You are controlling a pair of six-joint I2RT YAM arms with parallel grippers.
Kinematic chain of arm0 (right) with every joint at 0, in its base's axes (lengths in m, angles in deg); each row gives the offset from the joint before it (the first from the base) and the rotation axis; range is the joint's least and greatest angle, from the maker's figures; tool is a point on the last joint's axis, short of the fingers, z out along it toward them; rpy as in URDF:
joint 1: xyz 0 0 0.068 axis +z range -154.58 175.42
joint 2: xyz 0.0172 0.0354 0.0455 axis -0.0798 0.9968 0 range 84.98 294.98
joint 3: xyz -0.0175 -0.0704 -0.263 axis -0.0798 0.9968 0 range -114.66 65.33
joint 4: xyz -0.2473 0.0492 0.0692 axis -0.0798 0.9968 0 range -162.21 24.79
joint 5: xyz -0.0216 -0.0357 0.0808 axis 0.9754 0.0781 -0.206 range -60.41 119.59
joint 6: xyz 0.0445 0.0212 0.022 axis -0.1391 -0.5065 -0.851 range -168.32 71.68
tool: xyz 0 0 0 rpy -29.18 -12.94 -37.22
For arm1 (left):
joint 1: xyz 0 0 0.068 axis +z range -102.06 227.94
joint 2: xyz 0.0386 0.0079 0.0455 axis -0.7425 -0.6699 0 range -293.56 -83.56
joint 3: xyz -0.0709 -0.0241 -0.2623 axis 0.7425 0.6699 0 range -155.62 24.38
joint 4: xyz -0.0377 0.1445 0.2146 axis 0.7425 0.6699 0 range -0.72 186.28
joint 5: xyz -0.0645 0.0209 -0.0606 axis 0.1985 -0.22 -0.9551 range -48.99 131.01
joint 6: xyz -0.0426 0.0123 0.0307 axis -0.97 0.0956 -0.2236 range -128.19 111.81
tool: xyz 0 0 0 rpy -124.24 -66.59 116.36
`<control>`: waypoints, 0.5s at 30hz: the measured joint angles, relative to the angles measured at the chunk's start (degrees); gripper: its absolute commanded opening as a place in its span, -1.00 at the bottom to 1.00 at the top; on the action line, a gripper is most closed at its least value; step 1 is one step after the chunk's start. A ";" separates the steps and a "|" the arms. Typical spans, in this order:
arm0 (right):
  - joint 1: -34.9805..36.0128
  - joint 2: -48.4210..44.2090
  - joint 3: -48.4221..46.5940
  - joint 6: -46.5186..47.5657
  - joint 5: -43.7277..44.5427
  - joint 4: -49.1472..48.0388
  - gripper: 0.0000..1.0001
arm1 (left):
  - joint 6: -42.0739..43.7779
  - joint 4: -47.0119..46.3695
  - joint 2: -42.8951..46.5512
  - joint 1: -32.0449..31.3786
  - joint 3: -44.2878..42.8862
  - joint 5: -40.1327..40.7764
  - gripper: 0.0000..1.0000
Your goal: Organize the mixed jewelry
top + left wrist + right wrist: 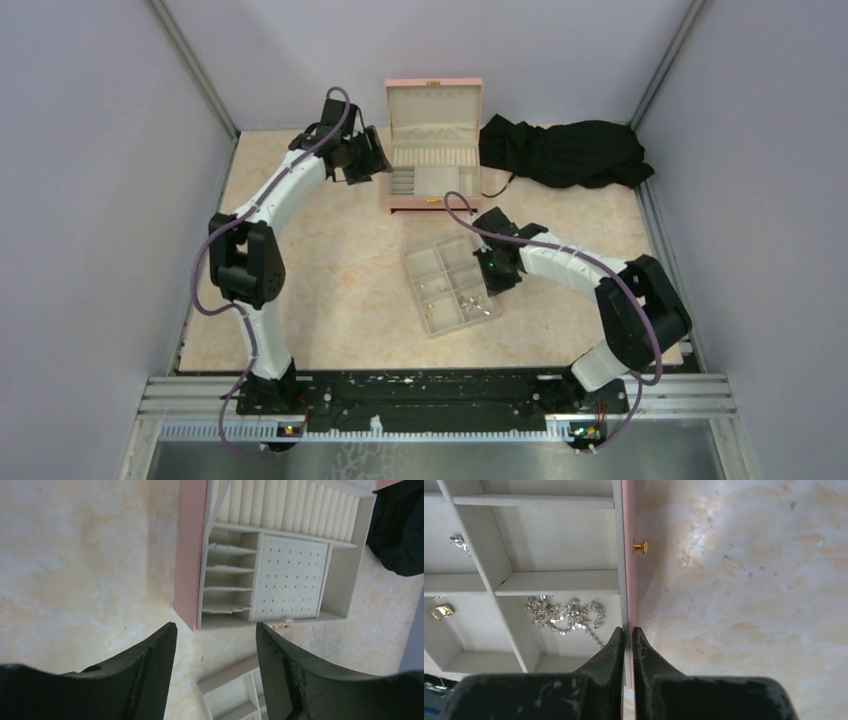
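Note:
The mixed jewelry lies in the beige tray [418,295] at mid-table. The right wrist view shows a sparkly silver chain [566,614], a gold piece [442,611] and a small silver piece [458,540], each in its own compartment. My right gripper [628,630] is shut on the tray's right wall [624,555], one finger inside and one outside; from above it [493,283] sits at the tray's right edge. My left gripper [216,625] is open and holds nothing, hovering above the table off the front left corner of the open pink box [190,555].
The pink box [433,150] stands at the back with its lid up, showing ring rolls and small slots. A gold knob [640,546] sticks out of the tray's outer wall. A black cloth [565,150] lies at the back right. Grey walls close in both sides.

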 measured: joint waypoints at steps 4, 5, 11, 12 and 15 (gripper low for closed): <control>-0.68 -2.64 1.84 -3.17 3.56 2.73 -1.00 | 3.04 -4.04 -2.12 0.00 -2.64 1.38 0.37; -1.18 -3.23 2.14 -4.24 4.24 3.48 -1.00 | 3.96 -5.20 -2.67 0.02 -3.21 1.68 0.38; -8.28 -8.07 4.76 -10.60 6.38 6.14 -1.00 | 8.61 -12.98 -6.58 0.33 -5.79 2.40 0.40; -9.51 -9.20 5.18 -11.32 6.78 6.56 -1.00 | 9.31 -14.34 -7.15 0.42 -5.90 2.38 0.40; -11.72 -11.45 5.27 -12.81 7.89 7.82 -1.00 | 11.17 -17.84 -9.57 0.87 -7.63 2.21 0.40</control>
